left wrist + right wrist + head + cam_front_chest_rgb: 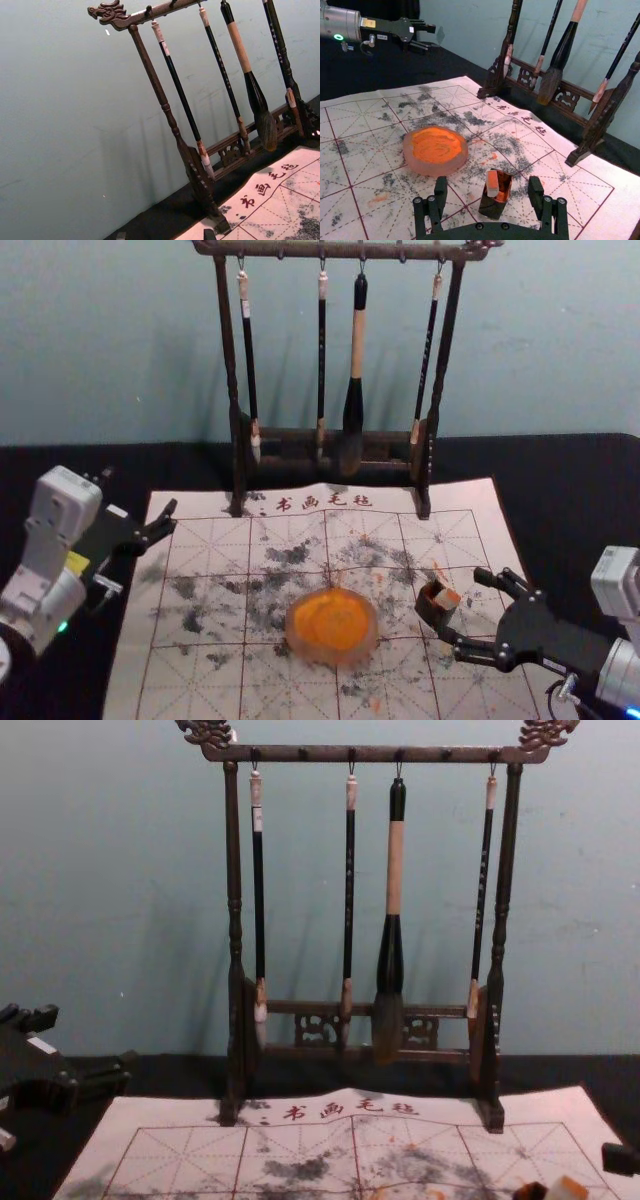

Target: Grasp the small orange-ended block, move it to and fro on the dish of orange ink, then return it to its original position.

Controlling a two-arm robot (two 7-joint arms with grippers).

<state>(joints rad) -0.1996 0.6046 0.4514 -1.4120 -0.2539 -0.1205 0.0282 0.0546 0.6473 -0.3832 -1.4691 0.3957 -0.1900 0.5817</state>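
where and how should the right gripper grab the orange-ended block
Probably by the pale sides of the block, close to its orange end, coming in from the robot's right, where the open right gripper is. That end pokes out of the dark holder at a tilt, while the holder hides the rest, so only the exposed part offers a grip.

"What's the left arm [55, 598] like?"
"Silvery cylinder, green light [62, 626], yellow label [76, 562], black left end effector [87, 1038]."
"And the right arm [615, 675]?"
"Silvery too, blue light [633, 712], dark cable [549, 698], black right end effector [464, 605], round screws [479, 226]."
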